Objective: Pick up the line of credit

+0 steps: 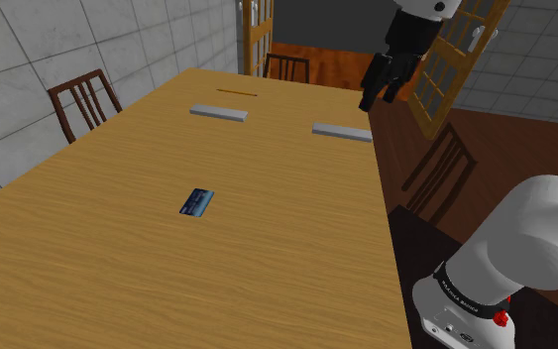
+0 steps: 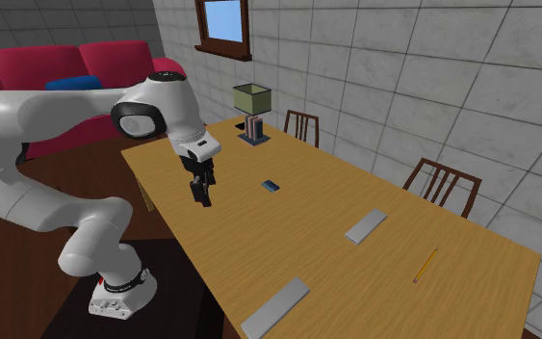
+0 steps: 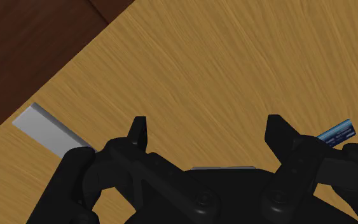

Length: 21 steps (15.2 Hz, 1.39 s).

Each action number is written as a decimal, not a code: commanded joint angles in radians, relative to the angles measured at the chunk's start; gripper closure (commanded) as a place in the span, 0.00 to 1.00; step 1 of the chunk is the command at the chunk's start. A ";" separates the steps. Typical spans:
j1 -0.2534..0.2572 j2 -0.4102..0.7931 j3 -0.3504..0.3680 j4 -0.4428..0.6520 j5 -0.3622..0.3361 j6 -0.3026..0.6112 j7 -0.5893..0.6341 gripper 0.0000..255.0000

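Gripper (image 3: 208, 137) wide open, fingers (image 3: 138, 132) standing well apart, nothing held; only bare wood shows in the gap in my wrist view. Blue card (image 1: 197, 202) is the task's thing: it lies flat on the wooden table (image 1: 88, 258), approx mid-table in the shoulder view, well apart from the other items on the top. In the wrist view one end of the card pokes out just past the outer side of one finger, not btwn the two, and I see no contact. Gripper hangs above the tabletop near the edge on the arm's side. The shoulder view puts it far and to the right, above a flat grey strip (image 1: 342, 131) by that edge, with the card nearer the camera and off to the left of it. In the second exterior view the card sits to the right of the gripper, further in from the edge. A second grey strip (image 1: 218, 112) lies far-left of the first in the shoulder view, with a pencil (image 1: 235, 91) beyond it near the far end. Dark wooden chair (image 1: 83, 99) on the left side, against a grey tiled wall (image 1: 29, 50). Red sofa (image 2: 76, 63) behind the arm in the second exterior view, and a lamp (image 2: 251, 96) at the table's far end there.
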 commanded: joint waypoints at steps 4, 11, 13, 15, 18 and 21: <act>0.001 0.074 0.065 0.019 0.058 0.007 0.121 0.00; 0.000 0.287 0.199 0.104 0.178 0.042 0.393 0.00; 0.000 0.357 0.232 0.138 0.207 0.057 0.469 0.00; 0.000 0.431 0.262 0.175 0.231 0.072 0.543 0.00; 0.000 0.546 0.303 0.239 0.262 0.098 0.652 0.00; 0.004 0.667 0.337 0.310 0.284 0.126 0.760 0.00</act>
